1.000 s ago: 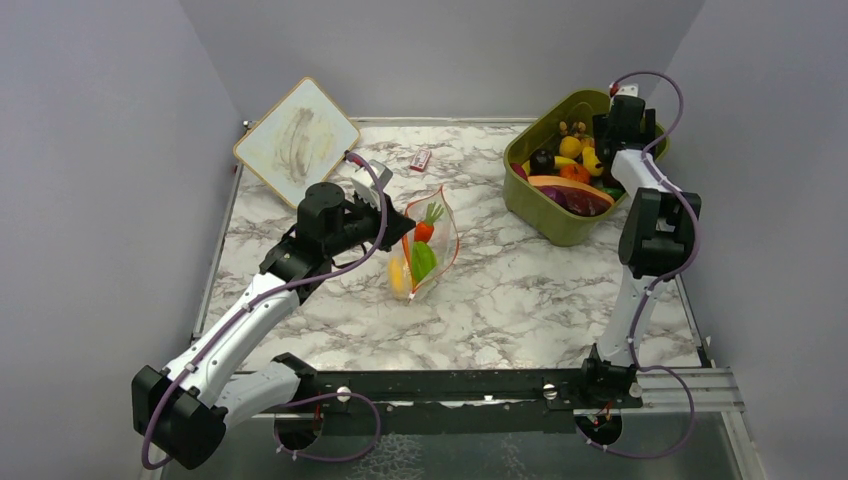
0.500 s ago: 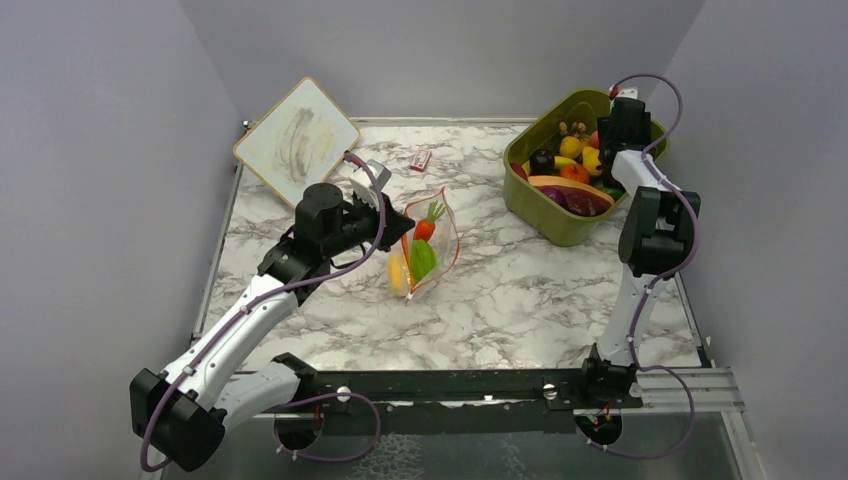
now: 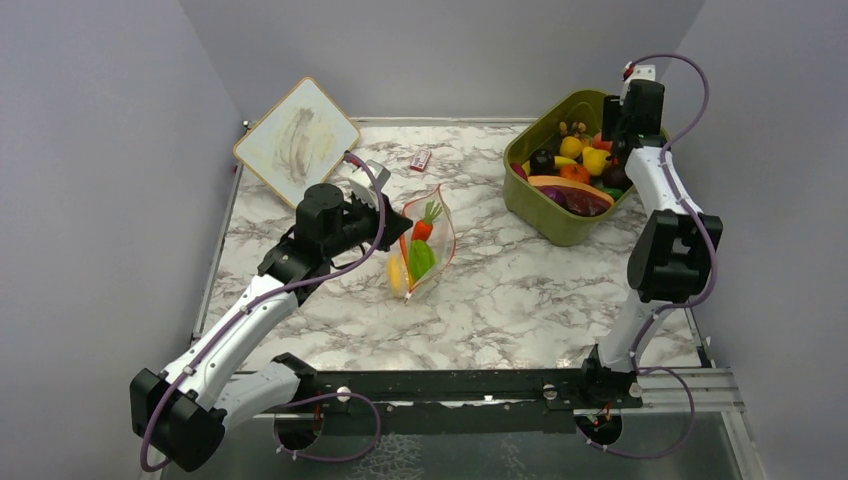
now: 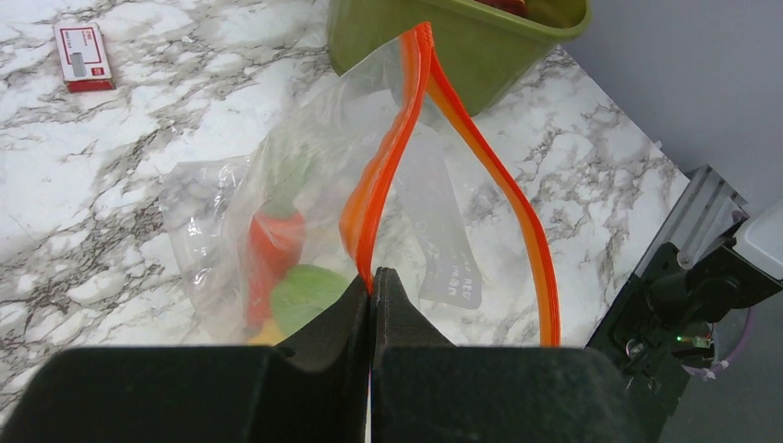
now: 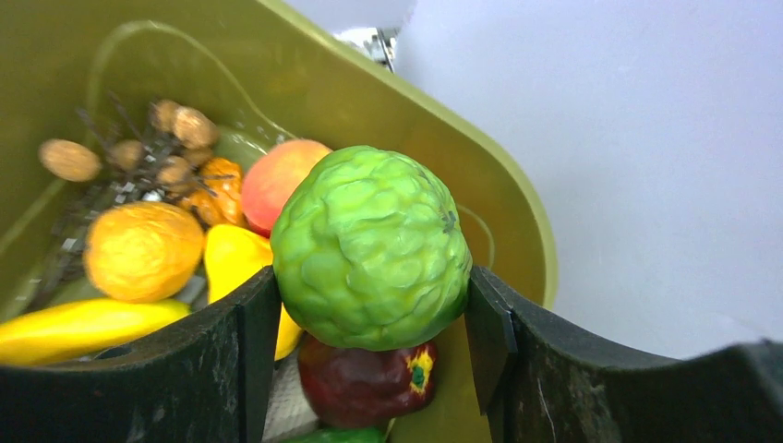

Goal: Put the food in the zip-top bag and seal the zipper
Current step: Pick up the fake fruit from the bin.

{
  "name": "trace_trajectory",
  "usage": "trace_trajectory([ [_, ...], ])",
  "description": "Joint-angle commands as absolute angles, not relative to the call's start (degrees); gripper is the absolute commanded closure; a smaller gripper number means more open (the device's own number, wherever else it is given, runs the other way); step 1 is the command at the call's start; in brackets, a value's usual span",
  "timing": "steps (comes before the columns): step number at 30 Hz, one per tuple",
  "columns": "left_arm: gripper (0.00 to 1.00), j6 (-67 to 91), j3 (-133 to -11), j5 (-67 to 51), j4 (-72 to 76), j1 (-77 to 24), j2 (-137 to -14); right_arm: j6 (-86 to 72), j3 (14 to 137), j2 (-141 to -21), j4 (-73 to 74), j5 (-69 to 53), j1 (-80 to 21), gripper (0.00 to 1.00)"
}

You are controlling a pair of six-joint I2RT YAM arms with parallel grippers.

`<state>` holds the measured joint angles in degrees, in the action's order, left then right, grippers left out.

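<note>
Since you need the mouth gaping, left gripper (image 4: 372,281): pressed together on one zipper (image 4: 392,148) lip, propping the zip-top bag (image 3: 447,240) upright near centre of table (image 3: 520,290).
right gripper (image 5: 371,309): clamped around green bumpy fruit (image 5: 369,240), over tub (image 3: 560,228) at 1 o'clock; likely your next load.
food in bag: three, namely carrot (image 3: 424,229), green piece (image 3: 422,260), yellow piece (image 3: 398,273).
tub pile: uncountable.
bag, tub, packet (image 3: 421,159): one each.

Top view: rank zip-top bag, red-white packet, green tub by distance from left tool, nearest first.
1. zip-top bag: pinched in the left tool, just to its right.
2. red-white packet: farther back on the table.
3. green tub: far right, back corner.
</note>
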<state>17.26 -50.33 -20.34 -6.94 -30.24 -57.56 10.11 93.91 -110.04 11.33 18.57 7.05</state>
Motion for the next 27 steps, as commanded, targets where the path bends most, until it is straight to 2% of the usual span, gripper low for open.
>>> trace_trajectory([
  [1,1.00,16.3,-50.6,-17.3,-6.7,-30.4,-56.5,6.1,90.0,-103.2,13.5,14.4,5.2,0.52],
  [18,1.00,15.8,-50.1,-17.4,-5.7,-30.4,-56.5,-5.3,68.4,-79.9,15.5,-1.2,-2.1,0.53],
  [27,1.00,16.4,-48.6,-20.6,-2.6,-30.3,-55.9,-11.1,59.1,-67.0,11.0,-15.7,-6.4,0.53],
])
